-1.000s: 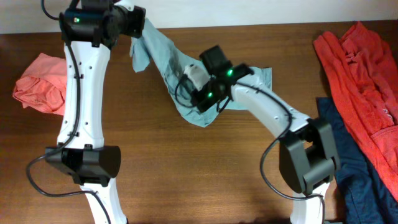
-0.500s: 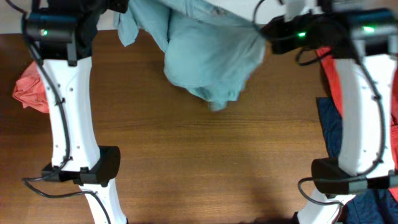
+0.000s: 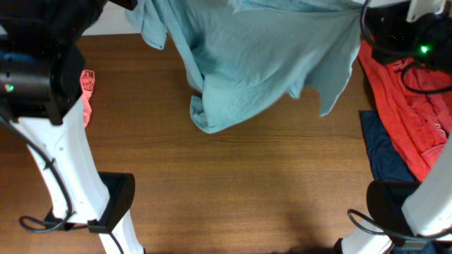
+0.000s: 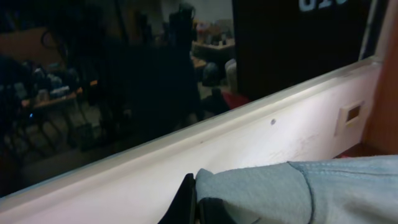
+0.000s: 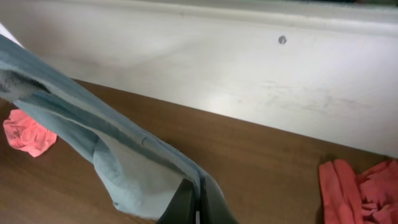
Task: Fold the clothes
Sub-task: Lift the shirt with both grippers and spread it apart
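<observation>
**Materials and finishes.** The T-shirt [image 3: 261, 63] was thin pale blue-green cloth, matt and soft, hanging in loose creases. The table [image 3: 233, 190] showed a brown wood grain, smooth, with a faint satin sheen. The orange-red garment [image 3: 409, 106] was matt cloth, finely crinkled. The navy garment [image 3: 385, 152] and salmon-pink garment [image 3: 87, 95] were matt, crumpled cloth. The arm links [image 3: 63, 169] were smooth white plastic, lightly glossy, and the joint housings [image 3: 35, 63] were black and matt. The wall ledge [image 5: 249, 68] was white-painted, matt and scuffed.

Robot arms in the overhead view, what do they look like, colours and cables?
Both arms have white tubular links between bulky black joint housings. The left arm and right arm each carry a small green light, and thin black cables loop near their bases.
</observation>
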Tool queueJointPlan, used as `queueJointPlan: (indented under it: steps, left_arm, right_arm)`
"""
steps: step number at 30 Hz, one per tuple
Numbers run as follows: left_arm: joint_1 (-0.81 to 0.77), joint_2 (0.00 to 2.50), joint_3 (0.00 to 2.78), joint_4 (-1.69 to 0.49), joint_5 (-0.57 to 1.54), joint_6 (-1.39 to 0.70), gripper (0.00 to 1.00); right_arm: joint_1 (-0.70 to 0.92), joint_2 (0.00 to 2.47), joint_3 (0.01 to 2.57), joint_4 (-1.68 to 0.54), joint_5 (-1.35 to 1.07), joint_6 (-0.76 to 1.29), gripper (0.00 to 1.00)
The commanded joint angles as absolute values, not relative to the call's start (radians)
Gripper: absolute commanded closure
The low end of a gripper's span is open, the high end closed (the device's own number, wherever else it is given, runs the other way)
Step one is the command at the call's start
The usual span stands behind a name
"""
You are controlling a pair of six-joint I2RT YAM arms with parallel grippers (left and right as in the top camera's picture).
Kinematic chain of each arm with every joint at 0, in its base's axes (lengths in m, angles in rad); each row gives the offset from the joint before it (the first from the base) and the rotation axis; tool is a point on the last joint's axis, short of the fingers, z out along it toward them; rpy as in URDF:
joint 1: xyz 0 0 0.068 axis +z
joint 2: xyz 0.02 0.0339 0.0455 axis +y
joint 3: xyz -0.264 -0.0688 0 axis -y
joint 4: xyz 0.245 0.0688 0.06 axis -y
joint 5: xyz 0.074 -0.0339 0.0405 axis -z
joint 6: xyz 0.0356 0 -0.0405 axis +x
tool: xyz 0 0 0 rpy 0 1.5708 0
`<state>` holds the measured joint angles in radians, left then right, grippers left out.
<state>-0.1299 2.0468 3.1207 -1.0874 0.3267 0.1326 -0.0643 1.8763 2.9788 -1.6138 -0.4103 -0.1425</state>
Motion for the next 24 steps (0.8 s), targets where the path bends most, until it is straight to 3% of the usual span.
queueJointPlan:
  steps: [1, 24]
  left_arm:
    - [-0.131, 1.961, 3.137, -1.076, 0.349, 0.117, 0.99]
    - [-0.13, 1.692, 3.119, -1.189, 0.342, 0.155, 0.99]
  right_arm:
    - [-0.074, 1.85, 2.992, -1.621, -0.408, -0.153, 0.96]
    - [-0.074, 1.735, 2.98, -1.699, -0.406, -0.159, 0.96]
